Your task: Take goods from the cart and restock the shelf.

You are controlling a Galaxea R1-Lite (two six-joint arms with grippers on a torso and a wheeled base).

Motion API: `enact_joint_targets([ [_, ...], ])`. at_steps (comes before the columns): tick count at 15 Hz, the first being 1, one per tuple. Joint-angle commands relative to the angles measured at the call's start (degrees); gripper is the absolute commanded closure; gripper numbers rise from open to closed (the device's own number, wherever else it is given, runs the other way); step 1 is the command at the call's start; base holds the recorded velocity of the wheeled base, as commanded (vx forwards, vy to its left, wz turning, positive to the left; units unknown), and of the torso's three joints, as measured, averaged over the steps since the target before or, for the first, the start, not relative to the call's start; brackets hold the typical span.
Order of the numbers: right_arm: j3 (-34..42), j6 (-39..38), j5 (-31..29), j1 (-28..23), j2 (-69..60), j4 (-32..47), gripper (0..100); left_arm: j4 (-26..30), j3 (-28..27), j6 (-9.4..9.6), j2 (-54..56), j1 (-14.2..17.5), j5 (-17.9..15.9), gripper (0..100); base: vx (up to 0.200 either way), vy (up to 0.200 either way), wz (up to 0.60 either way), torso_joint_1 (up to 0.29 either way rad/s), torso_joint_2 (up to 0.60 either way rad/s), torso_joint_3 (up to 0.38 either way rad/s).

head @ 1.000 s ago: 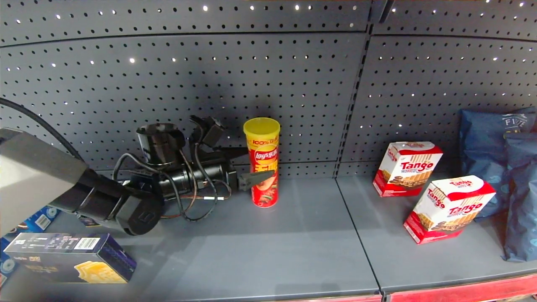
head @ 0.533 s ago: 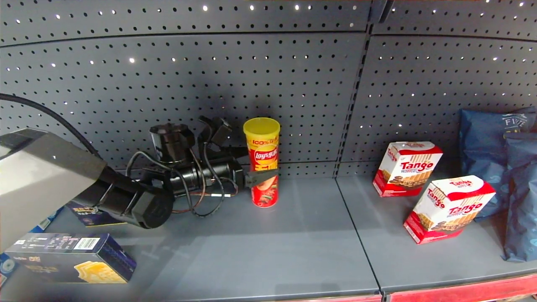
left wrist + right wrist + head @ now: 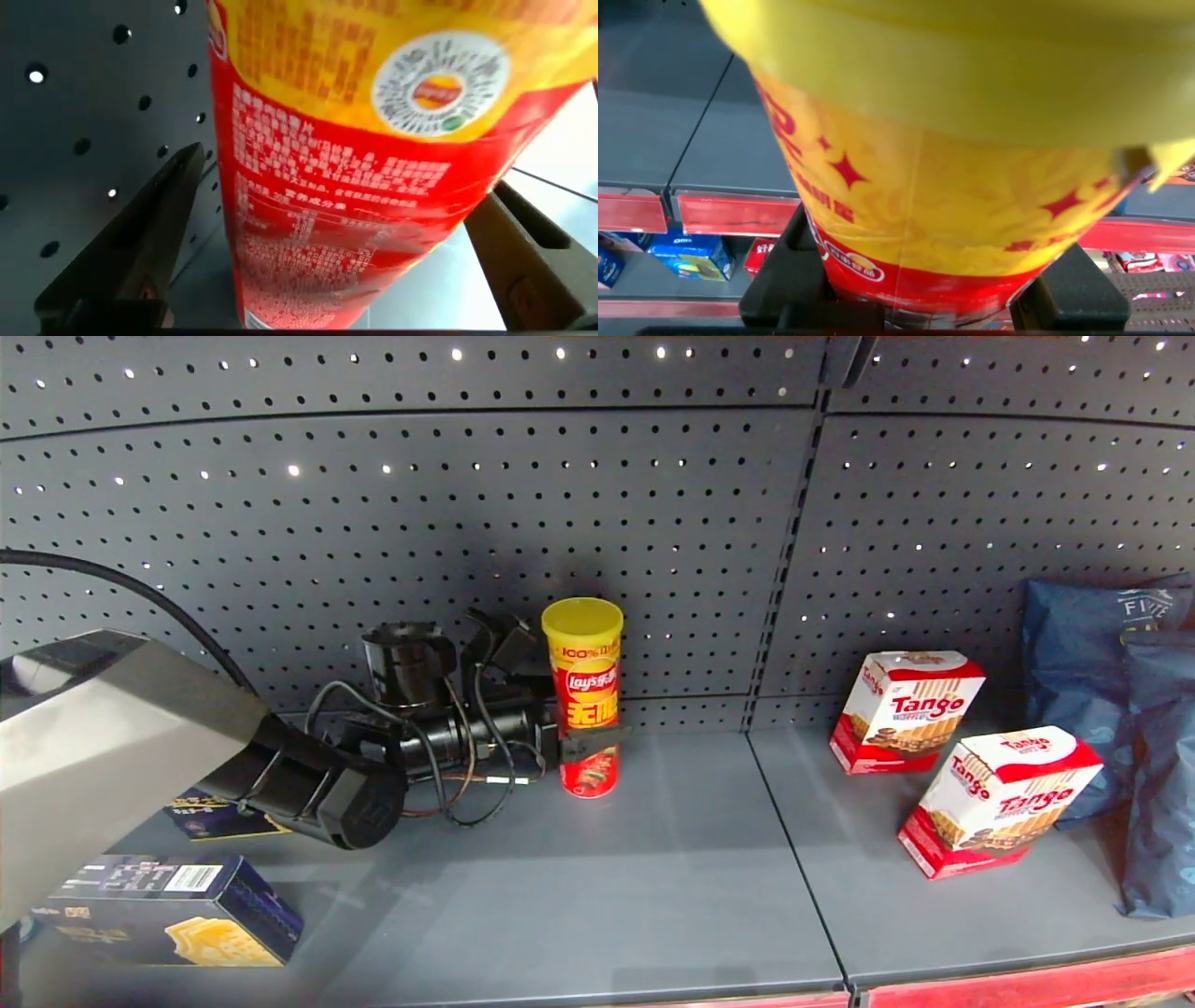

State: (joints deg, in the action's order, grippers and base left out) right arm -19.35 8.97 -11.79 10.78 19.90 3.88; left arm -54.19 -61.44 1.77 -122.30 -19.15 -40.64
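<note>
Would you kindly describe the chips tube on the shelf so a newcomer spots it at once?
On the shelf, look near the pegboard wall, left of the upright post. The chips tube stands there: red with a yellow lid, the only cylinder among boxes and bags.

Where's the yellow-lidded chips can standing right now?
Head view: chips can upright far back on the shelf, left of the wafer boxes, with the left gripper around it.

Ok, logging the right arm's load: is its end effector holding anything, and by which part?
The right end effector grips a chips can at its red end.
</note>
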Motion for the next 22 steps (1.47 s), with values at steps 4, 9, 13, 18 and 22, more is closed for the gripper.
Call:
enact_joint_targets([
  [4, 0.27, 0.08, 0.01, 0.03, -0.47, 0.08, 100, -0.04, -0.08, 0.17, -0.49, -0.62, 0.48, 100, 0.0, 0.0, 0.0, 0.0, 0.0, 0.0],
  [9, 0.45, -0.01, 0.01, 0.03, -0.3, 0.08, 100, 0.13, 1.32, 0.17, 1.53, -2.56, 2.59, 100, 0.0, 0.0, 0.0, 0.0, 0.0, 0.0],
  [13, 0.54, -0.1, 0.01, 0.03, -0.38, 0.17, 100, 0.13, 9.85, -0.01, 10.67, -4.49, 2.59, 100, 0.0, 0.0, 0.0, 0.0, 0.0, 0.0],
  [18, 0.8, -0.1, 0.01, 0.03, -0.47, 0.17, 100, 0.4, 17.76, -0.54, 23.33, -6.34, 2.59, 100, 0.0, 0.0, 0.0, 0.0, 0.0, 0.0],
  [22, 0.98, -0.1, -0.08, -0.41, -0.65, 0.17, 100, 3.21, 23.21, -0.45, 30.63, -9.33, 2.59, 100, 0.0, 0.0, 0.0, 0.0, 0.0, 0.0],
])
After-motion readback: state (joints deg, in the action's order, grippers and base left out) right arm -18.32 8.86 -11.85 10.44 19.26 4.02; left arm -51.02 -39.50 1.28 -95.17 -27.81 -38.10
